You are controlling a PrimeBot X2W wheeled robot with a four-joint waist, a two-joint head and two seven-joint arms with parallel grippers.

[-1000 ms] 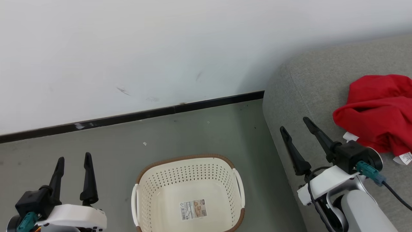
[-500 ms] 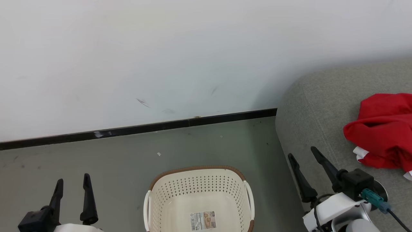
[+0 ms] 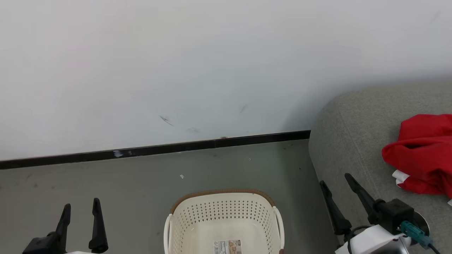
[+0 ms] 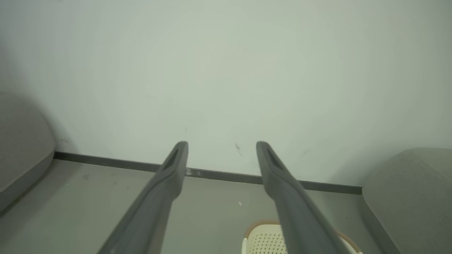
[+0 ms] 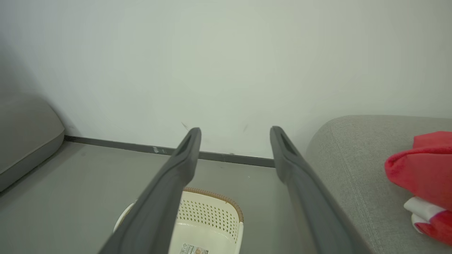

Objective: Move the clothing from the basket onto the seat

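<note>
While both arms are hanging low before a pale wall (image 3: 212,70), the left tool (image 3: 81,204) is pointing its two dark fingers toward that wall with a wide gap between them, and it is gripping nothing. Off to its right, the right tool (image 3: 334,180) is likewise standing spread as wide as it goes, its fingers leaning a little to the left, with nothing caught between them. Between the two tools, and nearer the right one, the basket (image 3: 226,211) is sitting upright on the grey-green floor (image 3: 141,183), its brown rim facing up and its bottom showing the label sticker (image 3: 227,246). In the right wrist view, the basket is lying below and behind that tool's left finger. In the left wrist view, a corner of its rim is peeking out beside that tool's right finger. To the right of the right tool, the seat (image 3: 353,141) is rising from the floor with a rounded grey corner, and the tool's fingers are showing in front of that corner's near edge. Further right of that tool, the clothing (image 3: 423,155) is lying bunched in a bright red heap on the seat, clear of the fingers and well apart from the basket, with white trim (image 3: 400,176) poking out on the side facing the tool. Ahead of both tools, a dark baseboard (image 3: 159,151) is running along the foot of the wall.
</note>
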